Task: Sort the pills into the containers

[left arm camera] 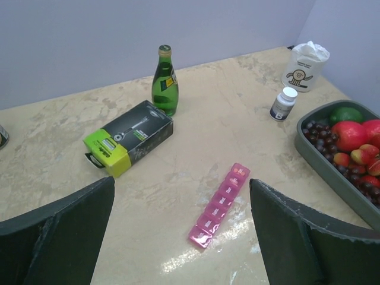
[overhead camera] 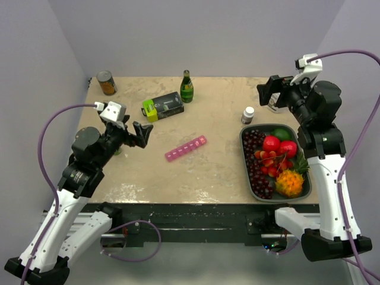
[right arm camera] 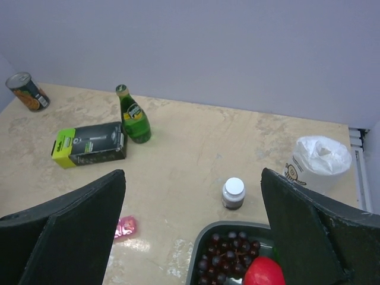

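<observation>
The pink pill-organiser strip (overhead camera: 186, 148) lies in the middle of the table, lids shut; it shows whole in the left wrist view (left arm camera: 220, 203) and only its end in the right wrist view (right arm camera: 125, 227). A small pill bottle with a white cap (overhead camera: 247, 114) stands behind the fruit tray, also in the left wrist view (left arm camera: 283, 104) and the right wrist view (right arm camera: 233, 193). My left gripper (overhead camera: 137, 133) is open and empty, raised left of the strip. My right gripper (overhead camera: 271, 92) is open and empty, high above the bottle. No loose pills show.
A grey tray (overhead camera: 247, 155) of grapes, apples and other fruit sits at the right. A black-and-lime box (overhead camera: 162, 106), a green bottle (overhead camera: 187, 87) and a can (overhead camera: 106, 83) stand at the back. A white bag-lined cup (right arm camera: 320, 161) stands at the back right.
</observation>
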`<state>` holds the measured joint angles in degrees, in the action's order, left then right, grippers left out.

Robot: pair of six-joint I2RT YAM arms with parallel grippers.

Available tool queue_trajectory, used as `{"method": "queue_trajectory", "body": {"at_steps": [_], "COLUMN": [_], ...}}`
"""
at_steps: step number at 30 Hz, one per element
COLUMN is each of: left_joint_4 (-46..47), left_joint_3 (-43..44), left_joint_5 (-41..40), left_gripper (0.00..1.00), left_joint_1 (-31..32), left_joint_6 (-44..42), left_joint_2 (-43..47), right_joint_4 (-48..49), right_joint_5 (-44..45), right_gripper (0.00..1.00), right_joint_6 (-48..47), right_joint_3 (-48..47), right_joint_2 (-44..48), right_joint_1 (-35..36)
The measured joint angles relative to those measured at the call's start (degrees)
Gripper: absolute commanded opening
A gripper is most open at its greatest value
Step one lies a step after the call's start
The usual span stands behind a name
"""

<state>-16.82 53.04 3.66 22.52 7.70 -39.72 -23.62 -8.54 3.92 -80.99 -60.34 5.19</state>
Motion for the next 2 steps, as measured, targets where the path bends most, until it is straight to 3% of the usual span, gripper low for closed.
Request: {"method": "queue_trajectory", "body": {"at_steps": [2], "left_joint_4": [-0.4], "left_joint_3": [0.0], "left_joint_5": [0.0], "left_gripper": [0.99], "left_joint_1": [0.0], "left_joint_6": [-0.1], "left_joint_2": [0.0], "right_joint_4": [0.0], "right_joint_5": [-0.2], "right_gripper": [0.99], "right_joint_6": [0.0], "right_joint_3": [0.2], "right_joint_2": [0.2], "right_joint_1": [-0.3]}}
